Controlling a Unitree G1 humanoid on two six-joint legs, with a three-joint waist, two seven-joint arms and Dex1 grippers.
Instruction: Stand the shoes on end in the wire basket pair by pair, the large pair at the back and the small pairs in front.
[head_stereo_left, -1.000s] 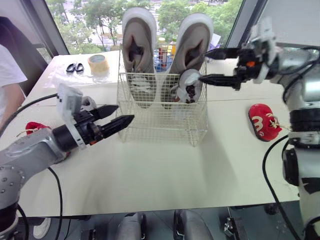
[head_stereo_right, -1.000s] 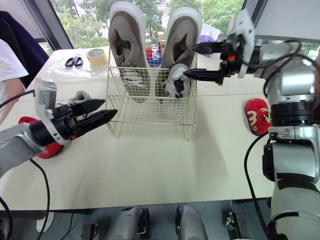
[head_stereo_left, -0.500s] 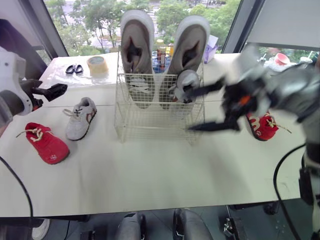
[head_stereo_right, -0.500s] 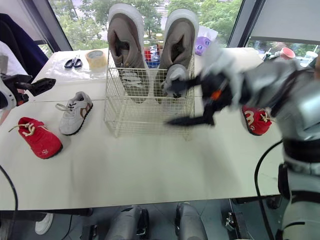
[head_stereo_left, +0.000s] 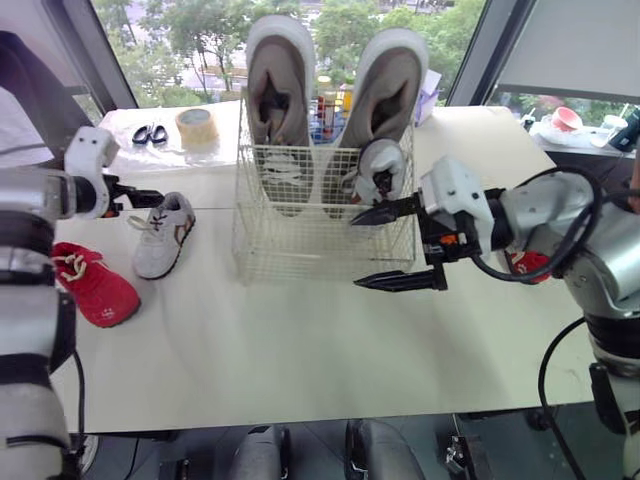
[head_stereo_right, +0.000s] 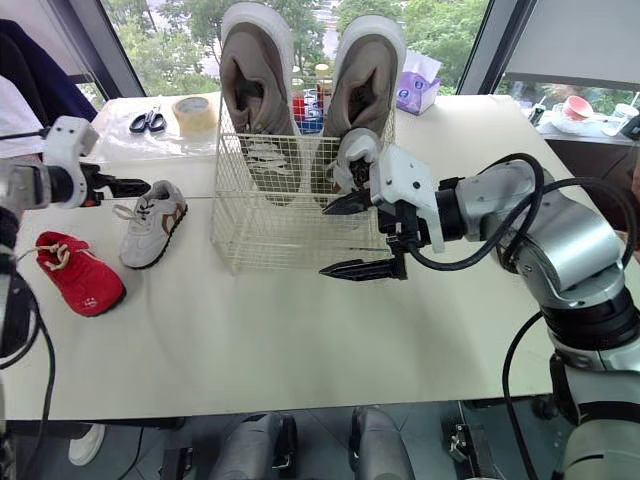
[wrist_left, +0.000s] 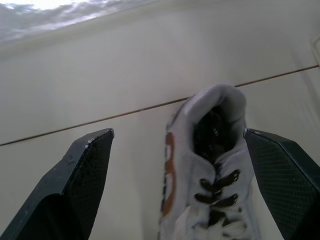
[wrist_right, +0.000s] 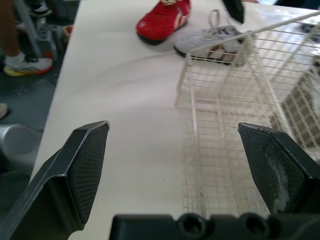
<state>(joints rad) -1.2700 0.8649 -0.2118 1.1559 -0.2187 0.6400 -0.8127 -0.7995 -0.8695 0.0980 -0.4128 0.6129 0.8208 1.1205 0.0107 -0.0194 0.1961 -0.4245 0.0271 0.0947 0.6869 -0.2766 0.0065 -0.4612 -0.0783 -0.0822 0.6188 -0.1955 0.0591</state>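
The stiff wire basket (head_stereo_left: 320, 255) at upper centre holds the large grey fabric pair (head_stereo_left: 280, 90) on end at its back, with one small shoe (head_stereo_left: 378, 172) in front. You're on its mate. The soft white laced shoe (head_stereo_left: 163, 235) lies flat at centre left. Your left gripper (wrist_left: 178, 132) is spread wide just short of its heel, so ease forward, then close. Your right gripper (head_stereo_left: 357, 251) hangs apart and empty before the basket.

Wire basket (head_stereo_left: 300, 252) holds upright grey pair (head_stereo_left: 278, 80) and small white shoe (head_stereo_left: 380, 165); second white shoe (head_stereo_left: 165, 233), red shoe (head_stereo_left: 92, 287) lie outside.
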